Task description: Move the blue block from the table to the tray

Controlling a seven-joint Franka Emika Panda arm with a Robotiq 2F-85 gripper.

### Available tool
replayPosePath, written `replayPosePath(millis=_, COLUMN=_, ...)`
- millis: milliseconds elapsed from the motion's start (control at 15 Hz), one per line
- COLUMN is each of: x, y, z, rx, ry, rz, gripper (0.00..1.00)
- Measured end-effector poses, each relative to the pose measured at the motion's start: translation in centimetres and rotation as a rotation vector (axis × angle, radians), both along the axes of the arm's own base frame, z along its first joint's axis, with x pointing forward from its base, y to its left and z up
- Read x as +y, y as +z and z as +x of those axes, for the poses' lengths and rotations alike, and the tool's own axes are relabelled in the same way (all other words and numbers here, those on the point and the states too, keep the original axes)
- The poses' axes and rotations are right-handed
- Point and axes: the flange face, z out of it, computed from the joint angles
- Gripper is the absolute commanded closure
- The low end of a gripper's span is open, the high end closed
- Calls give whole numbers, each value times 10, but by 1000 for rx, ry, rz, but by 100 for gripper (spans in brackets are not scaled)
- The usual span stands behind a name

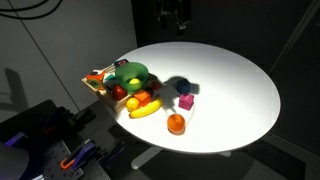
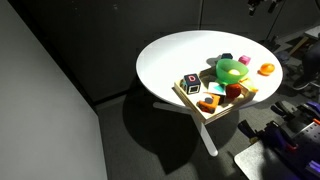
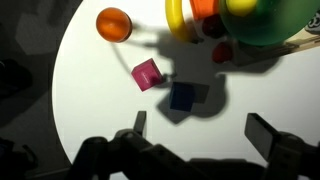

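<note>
The blue block (image 3: 182, 97) is a small dark-blue cube on the white table (image 3: 100, 110), seen in the wrist view just above and between my fingers. It also shows in both exterior views (image 1: 183, 86) (image 2: 227, 57). My gripper (image 3: 200, 130) is open and empty, high above the table (image 1: 230, 90) in an exterior view (image 1: 172, 15). The light-wood tray (image 1: 92, 83) (image 2: 213, 112) sits at the table's edge and holds a green bowl (image 1: 131, 73) (image 2: 232, 70) and fruit. Only a sliver of the tray (image 3: 306, 40) shows in the wrist view.
A magenta cube (image 3: 147, 74) (image 1: 186, 101) lies close beside the blue block. An orange (image 3: 114, 24) (image 1: 177, 123) sits further off near the table edge. A banana (image 1: 145, 110) lies by the tray. A black-and-white cube (image 2: 191, 83) stands on the tray.
</note>
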Motion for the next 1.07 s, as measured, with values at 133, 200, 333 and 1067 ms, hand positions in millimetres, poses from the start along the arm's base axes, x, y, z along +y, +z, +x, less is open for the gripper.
replayPosePath(millis=133, x=-6, y=-9, z=4, rx=13, ry=-21, rz=0, gripper=0)
replayPosePath(millis=200, x=-9, y=-13, z=6, rx=19, ry=-29, rz=0, gripper=0)
replayPosePath(millis=333, x=-14, y=-22, z=9, rx=34, ry=-45, rz=-1, gripper=0)
replayPosePath(millis=1067, x=-18, y=-36, z=13, rx=65, ry=-65, rz=2, gripper=0)
